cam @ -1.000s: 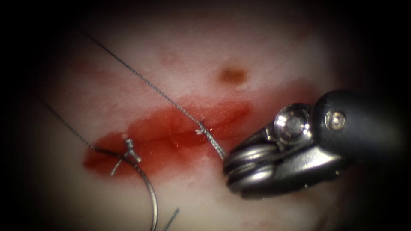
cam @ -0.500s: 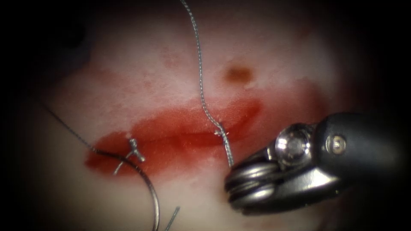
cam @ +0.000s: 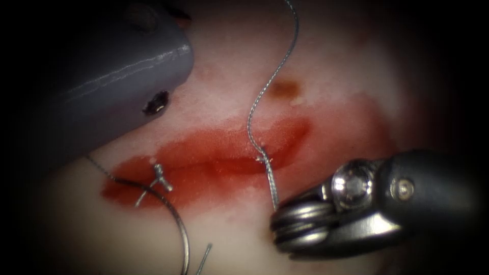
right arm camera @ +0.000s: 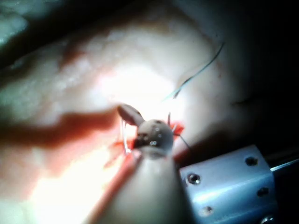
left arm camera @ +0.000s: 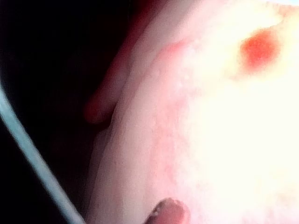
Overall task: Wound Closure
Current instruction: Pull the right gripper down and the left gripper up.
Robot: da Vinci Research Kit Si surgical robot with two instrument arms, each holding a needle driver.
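Note:
The tissue (cam: 326,76) bears a red, wet cut (cam: 214,158) running left to right. A thread (cam: 265,91) rises from a knot (cam: 264,159) on the cut toward the picture's top. Its short lower run goes straight down into my right tool (cam: 279,210), which looks shut on it; the wrist hides the jaws. In the right wrist view the right tool (right arm camera: 130,113) hovers over the cut. My left tool's shaft (cam: 107,86) crosses the upper left. The curved needle (cam: 175,216) lies on the tissue by the cut's left end, held by neither tool.
An earlier knot with short cut ends (cam: 159,177) sits on the cut's left part. A brown spot (cam: 284,89) marks the tissue above the cut. More thread (cam: 97,165) trails left from the needle. Red fluid stains the tissue around the cut.
The left tool's shaft has come in from the upper left. The long thread has swung from the upper left to upright. The right tool has sunk a little, keeping the short thread.

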